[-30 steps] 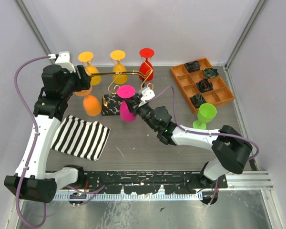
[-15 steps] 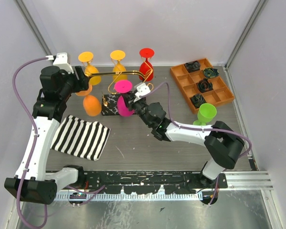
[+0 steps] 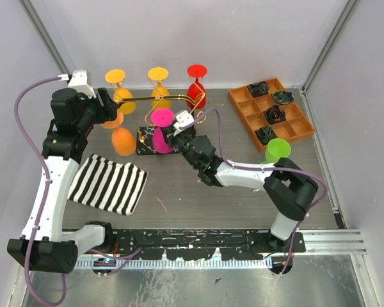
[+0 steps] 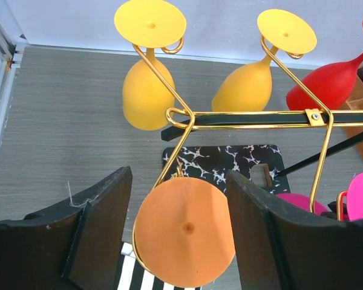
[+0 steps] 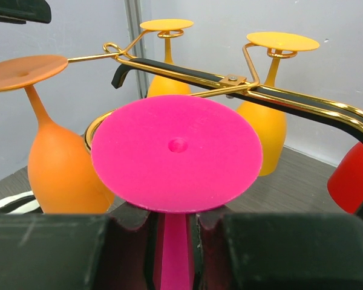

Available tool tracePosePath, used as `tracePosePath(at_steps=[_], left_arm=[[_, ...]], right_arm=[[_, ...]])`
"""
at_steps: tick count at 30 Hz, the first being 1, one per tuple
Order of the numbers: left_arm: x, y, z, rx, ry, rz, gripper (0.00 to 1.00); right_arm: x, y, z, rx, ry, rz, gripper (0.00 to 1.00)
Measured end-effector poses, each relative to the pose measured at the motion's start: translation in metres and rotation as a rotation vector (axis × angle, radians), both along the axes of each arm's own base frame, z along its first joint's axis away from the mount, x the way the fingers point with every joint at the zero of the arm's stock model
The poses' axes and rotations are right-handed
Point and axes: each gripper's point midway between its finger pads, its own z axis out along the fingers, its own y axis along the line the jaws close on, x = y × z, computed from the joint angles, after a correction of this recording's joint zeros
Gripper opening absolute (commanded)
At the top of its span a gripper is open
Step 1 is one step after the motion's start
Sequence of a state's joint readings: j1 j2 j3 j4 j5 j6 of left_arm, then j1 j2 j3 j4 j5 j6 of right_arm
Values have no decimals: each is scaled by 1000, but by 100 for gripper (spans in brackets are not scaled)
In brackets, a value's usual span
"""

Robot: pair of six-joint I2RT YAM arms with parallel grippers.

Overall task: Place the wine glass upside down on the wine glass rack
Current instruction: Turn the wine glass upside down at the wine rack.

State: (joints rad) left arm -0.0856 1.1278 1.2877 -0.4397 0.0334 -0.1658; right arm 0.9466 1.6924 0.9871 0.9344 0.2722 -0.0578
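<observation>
A pink wine glass (image 3: 160, 119) is upside down, foot up, with my right gripper (image 3: 175, 137) shut on its stem (image 5: 176, 241). Its foot (image 5: 176, 151) sits level with a gold scroll hook of the wine glass rack (image 3: 151, 98), just in front of the gold bar (image 5: 230, 81) and above the marbled base (image 3: 145, 138). My left gripper (image 4: 180, 208) stands open, its fingers above the foot of an orange glass (image 4: 184, 232) that hangs on the rack's left hook.
Two yellow glasses (image 3: 117, 78) (image 3: 158, 75) and a red one (image 3: 196, 71) hang upside down on the rack's far side. A green glass (image 3: 276, 153) stands at the right by an orange compartment tray (image 3: 243, 109). A striped cloth (image 3: 109, 183) lies front left.
My right arm has carried the pink glass left and away from me, up to the rack's hook. The left gripper has stayed above the orange glass's foot.
</observation>
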Motion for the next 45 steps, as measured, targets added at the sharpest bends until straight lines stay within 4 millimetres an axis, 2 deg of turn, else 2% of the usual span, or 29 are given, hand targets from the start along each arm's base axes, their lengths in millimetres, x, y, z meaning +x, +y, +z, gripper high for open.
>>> tracePosePath(at_steps=[10, 28, 45], left_arm=[[2, 6, 3, -38, -9, 5, 68], [4, 4, 2, -78, -3, -27, 67], [0, -26, 14, -118, -43, -204, 64]], right_arm=[[14, 5, 0, -7, -9, -15, 1], [21, 11, -3, -43, -4, 21, 1], [29, 16, -6, -129, 60, 134, 1]])
